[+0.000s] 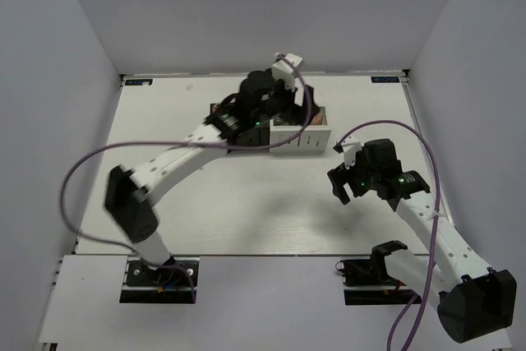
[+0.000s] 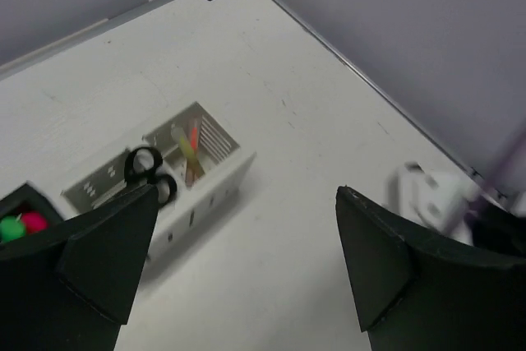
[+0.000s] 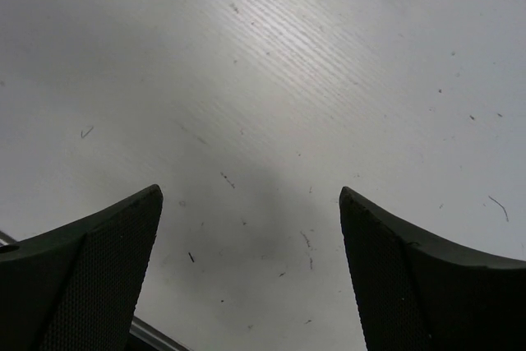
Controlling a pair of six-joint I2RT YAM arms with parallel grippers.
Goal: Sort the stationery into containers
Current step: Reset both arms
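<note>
Plainly, left tool (image 2: pixel 246 193) and right tool (image 3: pixel 251 195) gape empty; containers (image 1: pixel 301 140) sit near the far edge of the table (image 1: pixel 246 203).

The left gripper (image 2: pixel 246 199) holds its fingers wide apart, arm stretched forward; the right gripper (image 3: pixel 251 199) gapes likewise, arm bent.

Matt white table (image 3: pixel 271 80), finely grained and scuffed; white holders (image 2: pixel 215 191) look like dull perforated moulded plastic.
</note>
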